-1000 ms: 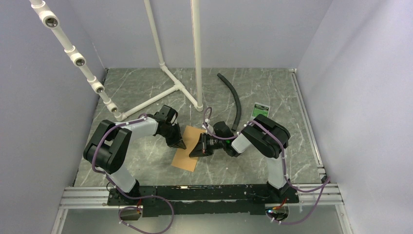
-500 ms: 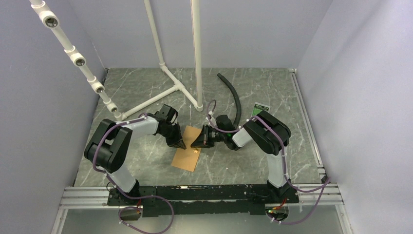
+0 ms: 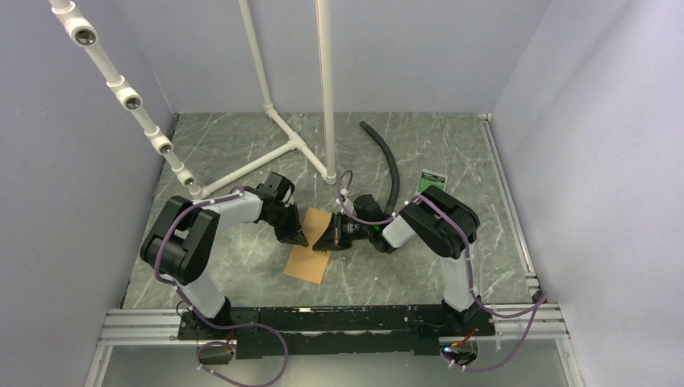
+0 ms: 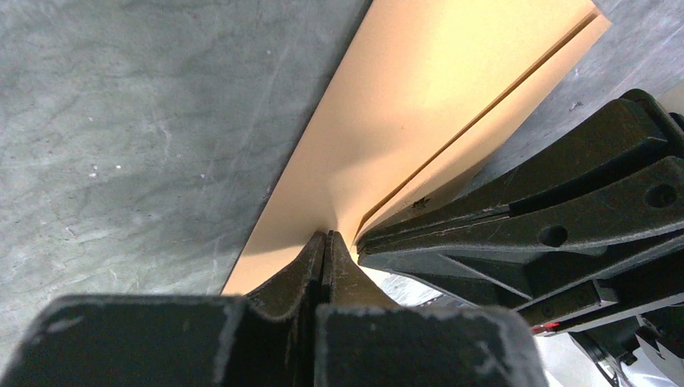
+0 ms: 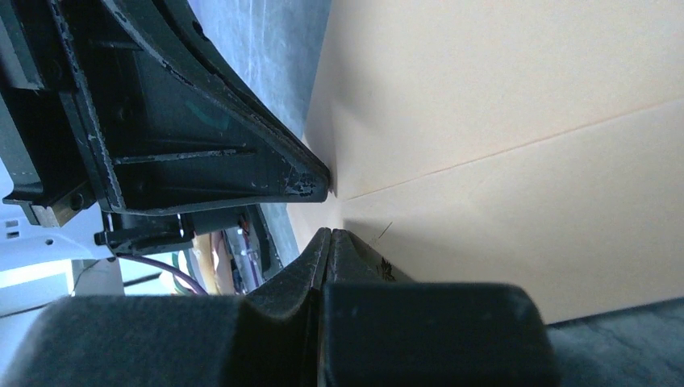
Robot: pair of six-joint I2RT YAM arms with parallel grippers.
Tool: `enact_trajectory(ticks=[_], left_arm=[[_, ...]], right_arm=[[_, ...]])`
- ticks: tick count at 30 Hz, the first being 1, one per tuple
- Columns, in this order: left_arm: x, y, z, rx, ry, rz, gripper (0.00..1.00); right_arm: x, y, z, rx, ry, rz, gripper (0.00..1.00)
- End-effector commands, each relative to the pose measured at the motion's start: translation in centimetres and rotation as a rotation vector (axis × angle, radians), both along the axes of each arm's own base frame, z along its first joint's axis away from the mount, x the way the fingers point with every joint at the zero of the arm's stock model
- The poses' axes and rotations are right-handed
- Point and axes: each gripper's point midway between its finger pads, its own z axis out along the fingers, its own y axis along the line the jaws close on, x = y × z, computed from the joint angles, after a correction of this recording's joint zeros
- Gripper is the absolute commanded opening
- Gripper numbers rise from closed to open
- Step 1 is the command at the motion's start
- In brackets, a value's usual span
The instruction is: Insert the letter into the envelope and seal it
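The orange-brown envelope (image 3: pixel 307 258) lies flat on the grey marble table between my two arms. It slants across the left wrist view (image 4: pixel 427 89) and fills the right wrist view (image 5: pixel 500 97), where a straight flap or fold edge crosses it. My left gripper (image 3: pixel 300 240) is shut, its tips (image 4: pixel 325 235) resting on the envelope's left side. My right gripper (image 3: pixel 321 244) is shut, its tips (image 5: pixel 331 231) on the envelope close beside the left tips. No separate peach-pink letter shows; it is hidden or out of view.
A white pipe frame (image 3: pixel 266 153) stands at the back left. A black hose (image 3: pixel 391 165) and a small green-and-white card (image 3: pixel 433 181) lie at the back right. A metal rail (image 3: pixel 323 318) runs along the near edge.
My right gripper has shifted slightly over the envelope's upper right part, first away and then back towards me. The left arm and the envelope have stayed in place.
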Motion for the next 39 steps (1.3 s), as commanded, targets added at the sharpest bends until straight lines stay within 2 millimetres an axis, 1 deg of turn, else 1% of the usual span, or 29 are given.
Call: enact_trajectory(ticks=[1, 8, 17, 23, 26, 28, 32, 35, 37, 39], left_arm=[[-3.0, 2.6, -3.0, 0.143, 0.101, -0.028, 0.02], [-2.9, 2.0, -2.7, 0.112, 0.1, -0.018, 0.02], [-3.2, 2.2, -2.9, 0.117, 0.109, -0.027, 0.02], [-3.2, 2.2, -2.8, 0.117, 0.108, -0.031, 0.02], [-3.2, 2.2, -2.8, 0.118, 0.105, -0.032, 0.02], [-3.2, 2.2, -2.9, 0.117, 0.104, -0.032, 0.02], [-3.2, 2.2, -3.1, 0.115, 0.106, -0.035, 0.02], [-3.1, 2.1, -3.1, 0.113, 0.105, -0.036, 0.02], [-3.0, 2.1, -3.0, 0.113, 0.102, -0.037, 0.02], [-2.9, 2.0, -3.0, 0.111, 0.1, -0.037, 0.02]], right_arm=[[1.3, -2.0, -3.8, -0.148, 0.025, -0.145, 0.0], [2.4, -2.3, -4.1, -0.169, 0.026, -0.205, 0.0], [3.4, -3.1, -4.4, -0.194, 0.016, -0.28, 0.0], [2.4, -3.6, -4.9, -0.217, 0.025, -0.242, 0.0], [1.8, -4.8, -5.2, -0.25, 0.023, -0.245, 0.0], [1.8, -5.5, -5.1, -0.267, 0.02, -0.262, 0.0], [3.5, -7.5, -4.7, -0.292, 0.003, -0.322, 0.0], [4.8, -8.7, -4.4, -0.302, -0.01, -0.344, 0.0], [5.5, -8.9, -3.9, -0.306, -0.04, -0.342, 0.0], [5.9, -8.4, -3.1, -0.306, -0.071, -0.315, 0.0]])
